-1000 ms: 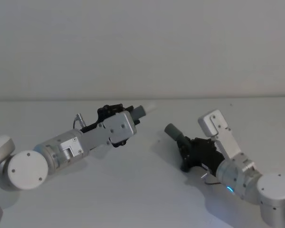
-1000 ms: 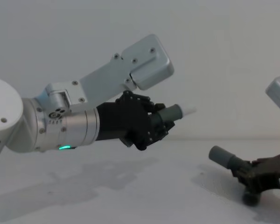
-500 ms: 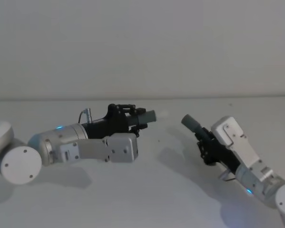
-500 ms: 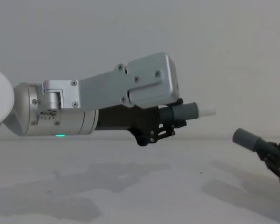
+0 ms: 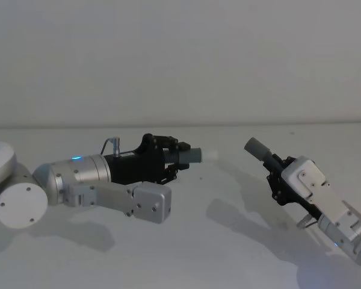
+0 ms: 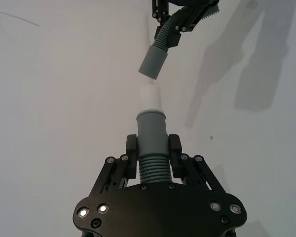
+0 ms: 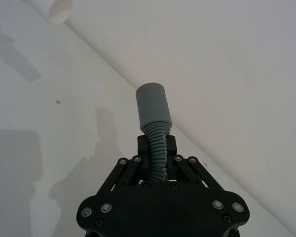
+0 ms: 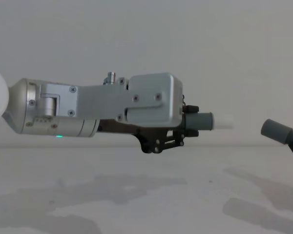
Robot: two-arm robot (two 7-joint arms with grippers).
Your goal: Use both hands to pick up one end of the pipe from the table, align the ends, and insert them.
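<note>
The left gripper [image 5: 179, 158] is clamped on the ribbed section of the left pipe piece [image 6: 151, 133], which is held above the table [image 5: 192, 247]. Its collar and white tip [image 5: 212, 155] jut out ahead of the fingers. The right gripper [image 5: 278, 176] is clamped on the right pipe piece [image 7: 157, 143], whose grey mouth [image 5: 256, 148] projects beyond the fingertips. Tip and mouth are held facing each other, near but apart, and slightly out of line.

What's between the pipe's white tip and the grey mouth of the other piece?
Nothing: a bare gap separates the white tip from the grey mouth, only table behind, in the left wrist view.
</note>
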